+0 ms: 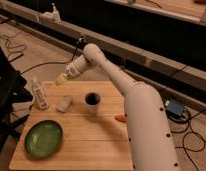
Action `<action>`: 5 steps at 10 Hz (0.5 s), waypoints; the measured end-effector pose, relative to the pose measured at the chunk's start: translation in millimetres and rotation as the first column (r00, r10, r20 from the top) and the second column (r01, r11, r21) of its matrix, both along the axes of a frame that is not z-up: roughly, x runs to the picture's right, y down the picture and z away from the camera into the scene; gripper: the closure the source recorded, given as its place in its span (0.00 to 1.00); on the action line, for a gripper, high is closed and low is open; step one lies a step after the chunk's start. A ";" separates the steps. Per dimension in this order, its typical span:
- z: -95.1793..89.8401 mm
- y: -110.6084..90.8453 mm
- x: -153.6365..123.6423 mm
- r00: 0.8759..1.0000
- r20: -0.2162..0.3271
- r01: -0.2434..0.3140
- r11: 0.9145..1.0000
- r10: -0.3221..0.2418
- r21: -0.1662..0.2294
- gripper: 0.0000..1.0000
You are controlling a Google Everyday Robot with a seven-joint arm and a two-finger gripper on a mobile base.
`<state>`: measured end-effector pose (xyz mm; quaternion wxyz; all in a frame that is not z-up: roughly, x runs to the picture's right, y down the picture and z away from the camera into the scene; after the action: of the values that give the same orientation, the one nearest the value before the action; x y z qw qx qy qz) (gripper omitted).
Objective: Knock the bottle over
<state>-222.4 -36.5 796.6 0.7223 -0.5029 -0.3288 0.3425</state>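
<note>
- The bottle [40,94] is tipping over toward the far left near the surface's [96,135] left edge, at about 10 o'clock from the surface's middle.
- Its white cap is on top and its whitish body narrows a little at the waist.
- The tool [61,78] hangs in the air above the far left corner of the surface, at roughly 1 o'clock from the bottle and apart from it.
- I cannot tell how wide the tool is spread, and nothing can be seen in its hold.
- The white arm [126,95] runs from the lower right up across the surface to the tool.
- A flat white block [64,103] lies just beside the bottle, at its 4 o'clock.
- A white cup [92,100] with dark contents stands near the middle of the far half, at 3 o'clock from the block.
- A green plate [43,138] sits at the near left, at 6 o'clock from the bottle.
- A small orange thing [119,118] shows at the arm's edge, at 4 o'clock from the cup.
</note>
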 end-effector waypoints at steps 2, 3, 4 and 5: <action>0.2 -0.2 0.9 1.000 -0.001 -0.001 1.000 0.001 0.000 0.98; 0.1 0.3 -0.4 1.000 0.000 0.001 1.000 -0.001 0.000 0.99; 0.0 0.3 -0.6 1.000 0.001 0.001 1.000 -0.001 0.000 0.94; 0.3 0.6 -0.5 1.000 0.000 0.001 1.000 -0.001 -0.001 0.83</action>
<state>-222.9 -36.0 796.9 0.7222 -0.5033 -0.3286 0.3423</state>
